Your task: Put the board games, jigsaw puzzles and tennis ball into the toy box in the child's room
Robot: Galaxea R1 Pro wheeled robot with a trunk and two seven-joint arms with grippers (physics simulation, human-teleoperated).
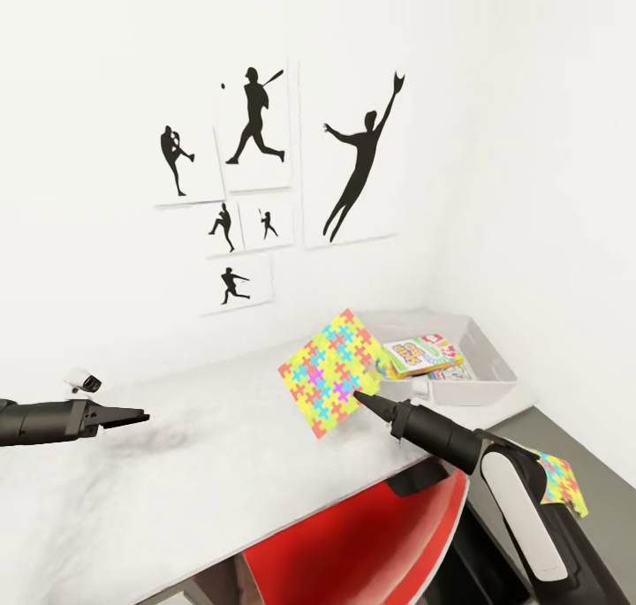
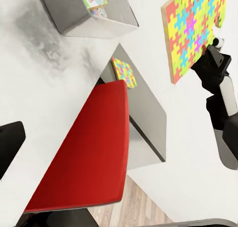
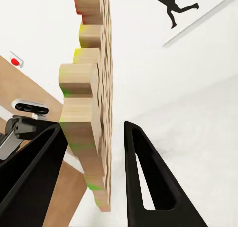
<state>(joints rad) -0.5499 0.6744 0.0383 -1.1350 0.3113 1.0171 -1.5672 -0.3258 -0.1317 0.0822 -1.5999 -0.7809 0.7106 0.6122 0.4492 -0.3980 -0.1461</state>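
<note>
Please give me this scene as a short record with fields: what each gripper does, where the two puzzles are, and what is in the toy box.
right gripper: shut on the held jigsaw puzzle, lifted above the table, tilted on edge
left gripper: holds nothing, above the light grey top; open or shut cannot be told
second jigsaw puzzle: flat on the dark grey top, partly behind the right arm
toy box: at the wall corner, holds a board game
chair: red, at the table edge
</note>
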